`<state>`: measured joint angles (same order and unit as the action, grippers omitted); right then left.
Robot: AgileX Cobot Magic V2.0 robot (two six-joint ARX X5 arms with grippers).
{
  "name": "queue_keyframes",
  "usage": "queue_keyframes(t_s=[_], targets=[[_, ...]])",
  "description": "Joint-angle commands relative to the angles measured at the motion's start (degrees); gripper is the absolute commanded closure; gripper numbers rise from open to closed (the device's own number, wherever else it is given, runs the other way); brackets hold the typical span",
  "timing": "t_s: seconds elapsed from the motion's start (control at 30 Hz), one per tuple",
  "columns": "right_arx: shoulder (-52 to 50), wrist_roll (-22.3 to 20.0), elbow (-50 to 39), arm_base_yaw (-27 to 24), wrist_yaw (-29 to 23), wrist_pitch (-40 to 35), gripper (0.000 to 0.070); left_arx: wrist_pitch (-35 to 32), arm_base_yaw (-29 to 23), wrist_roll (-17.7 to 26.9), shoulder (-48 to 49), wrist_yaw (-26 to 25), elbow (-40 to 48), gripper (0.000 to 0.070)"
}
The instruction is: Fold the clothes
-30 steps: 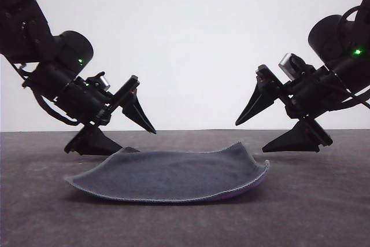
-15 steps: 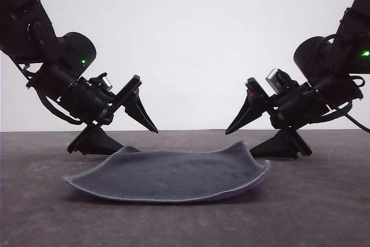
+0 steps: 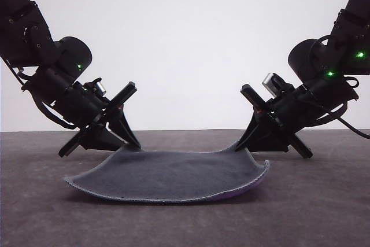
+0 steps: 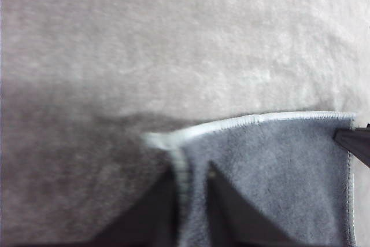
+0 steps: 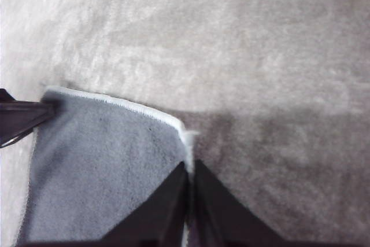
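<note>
The front camera sits low at table [image 3: 324, 212] level, facing forward. Each wrist camera looks steeply down, close over one far corner of the cloth [image 3: 173, 174] — ground all three share.

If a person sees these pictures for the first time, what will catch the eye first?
First, the two black arms leaning in from both sides of the front view, mirror-like, over the grey-blue cloth lying in the middle of the dark table. The left gripper and right gripper each reach a far corner of the cloth; the wrist views show the fingers astride the pale stitched edge. A thin purple strip peeks out under the cloth's near right edge.
</note>
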<state>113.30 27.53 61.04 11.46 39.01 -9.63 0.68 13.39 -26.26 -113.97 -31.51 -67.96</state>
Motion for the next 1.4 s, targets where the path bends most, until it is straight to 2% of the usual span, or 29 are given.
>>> queue_keyframes(t_s=[0.0,0.37,0.87,1.13,1.37], targets=[[1.45,0.27,0.83,0.34,0.18,-0.67,0.0697,-0.27,-0.11,0.04,-1.57,-0.06,-0.68,0.0692],[-1.04,-2.71,0.81,0.41,1.90,1.06,0.0697,0.67,-0.64,1.91,-0.51,-1.45,-0.68,0.0692],[-8.82,-10.00,0.65,1.77,1.86,11.16,0.0697,12.15,-0.16,11.13,7.62,-0.13,-0.56,0.0692],[-12.07,-10.23,-1.65,3.57,1.48,11.37,0.0697,14.35,0.52,12.21,11.16,0.24,1.38,0.0692],[-17.93,-10.23,-7.40,4.13,1.20,9.27,0.0697,14.98,0.56,12.58,16.32,0.23,4.88,0.0692]])
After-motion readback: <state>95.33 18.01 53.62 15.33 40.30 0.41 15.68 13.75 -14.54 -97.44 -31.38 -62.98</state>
